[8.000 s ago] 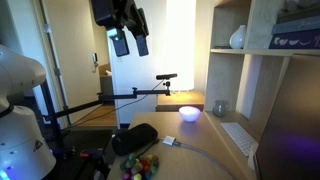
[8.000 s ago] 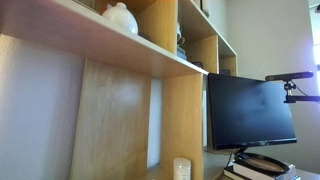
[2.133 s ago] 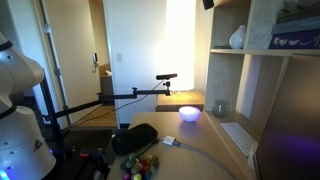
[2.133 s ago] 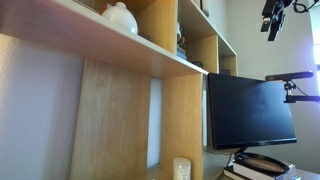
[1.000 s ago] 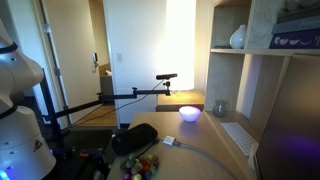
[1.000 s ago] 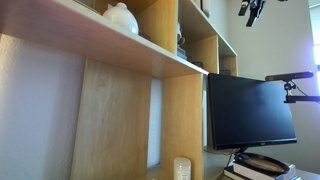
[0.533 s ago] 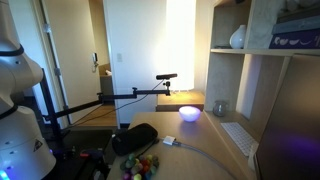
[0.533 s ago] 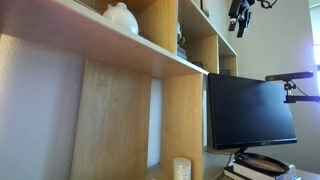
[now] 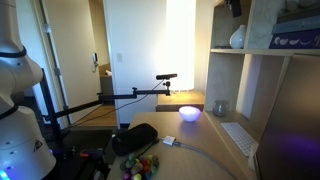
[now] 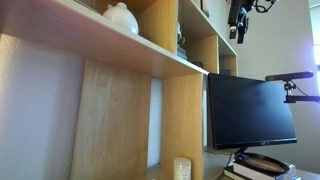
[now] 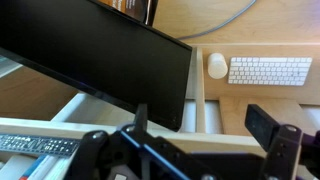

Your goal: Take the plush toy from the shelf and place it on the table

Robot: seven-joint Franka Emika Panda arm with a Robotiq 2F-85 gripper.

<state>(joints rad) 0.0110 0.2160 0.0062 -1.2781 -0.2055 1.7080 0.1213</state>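
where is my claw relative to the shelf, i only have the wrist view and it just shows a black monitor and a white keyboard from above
Observer: In one exterior view the claw is high up at the front of the tall pale-wood shelf, level with the compartment above the smooth white rounded vase.
Operator: ok and what's on the table further out from the keyboard
Observer: In an exterior view a glowing white bowl sits on the pale tan wooden table, with a flat black oval pouch nearer the camera.
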